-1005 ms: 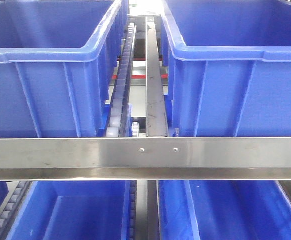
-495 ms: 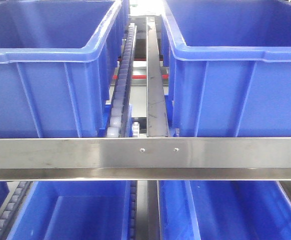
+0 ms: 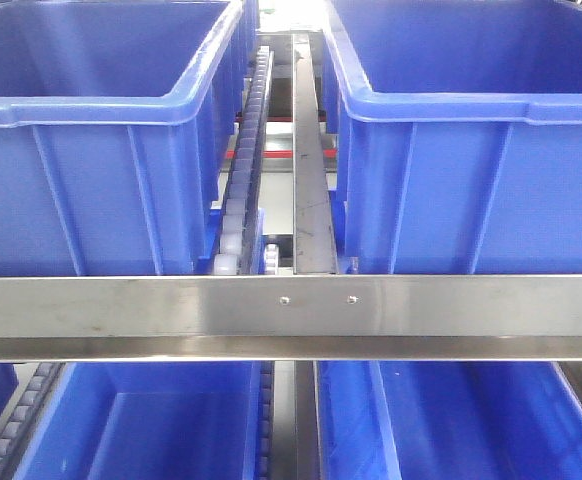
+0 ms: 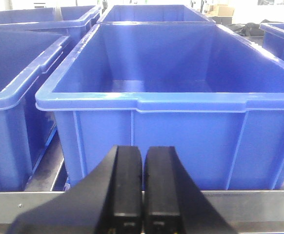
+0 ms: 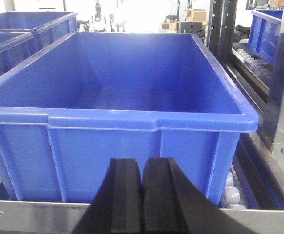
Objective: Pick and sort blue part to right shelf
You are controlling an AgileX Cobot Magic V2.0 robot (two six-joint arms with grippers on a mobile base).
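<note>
In the left wrist view, the left gripper (image 4: 142, 192) is seen at 6 o'clock, its two black fingers (image 4: 126, 190) pressed together with nothing held between them. It is held level, pointed at the front wall of a blue bin (image 4: 147, 105) just beyond, at 12 o'clock. The inside of that bin is seen bare as far as it shows. A second bin (image 4: 15, 92) stands beside it at 9 o'clock.

In the right wrist view, the right gripper (image 5: 142, 195) is likewise seen closed on nothing, level, at 6 o'clock, facing another blue bin (image 5: 122, 117) whose visible floor is bare.

The blue part is seen in none of the views, so its place cannot be told.

From the front view, the right shelf (image 3: 291, 305) is shown by its steel front rail, with a white roller track (image 3: 241, 200) running away between two upper bins and further bins on the tier below.
</note>
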